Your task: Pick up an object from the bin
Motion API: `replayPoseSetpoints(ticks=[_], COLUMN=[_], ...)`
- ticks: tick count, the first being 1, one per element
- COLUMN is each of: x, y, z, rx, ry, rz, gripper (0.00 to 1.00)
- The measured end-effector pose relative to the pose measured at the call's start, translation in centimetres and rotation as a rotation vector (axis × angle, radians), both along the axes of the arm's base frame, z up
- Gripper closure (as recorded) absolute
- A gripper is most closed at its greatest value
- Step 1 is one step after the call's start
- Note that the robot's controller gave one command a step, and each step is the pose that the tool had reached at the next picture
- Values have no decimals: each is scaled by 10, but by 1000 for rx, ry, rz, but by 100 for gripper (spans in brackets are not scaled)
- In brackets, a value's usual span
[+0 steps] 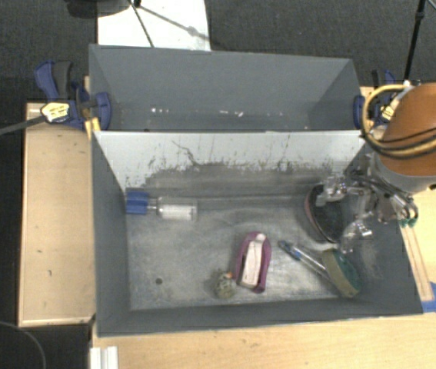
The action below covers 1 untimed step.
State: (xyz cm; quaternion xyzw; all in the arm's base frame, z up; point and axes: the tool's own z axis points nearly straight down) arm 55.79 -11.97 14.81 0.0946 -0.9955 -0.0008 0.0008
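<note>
Pincer (pixel 354 231) at right-mid of frame, low in bin (pixel 164 283); open/shut can't tell. Nearest: black rounded obj (pixel 319 212) just left of it. Green brush (pixel 341 272) just below, long axis upper-left to lower-right, its blue-and-clear handle to the upper left.

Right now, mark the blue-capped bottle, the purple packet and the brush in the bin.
Bottle (pixel 162 207): camera view, clear body beside the cap.
Purple packet (pixel 253 261): camera view, middle of its pale front.
Brush (pixel 301 254): camera view, middle of its shaft.

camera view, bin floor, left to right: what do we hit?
clear bottle with blue cap → small grey-green lump → purple-and-white packet → brush with blue-and-clear handle and dark green head
</note>
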Motion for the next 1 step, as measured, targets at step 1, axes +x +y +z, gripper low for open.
replayPoseSetpoints(ticks=[1], x=[-55], y=[0], z=[-63], rx=[9], ry=[-5], rz=[40], gripper=[0])
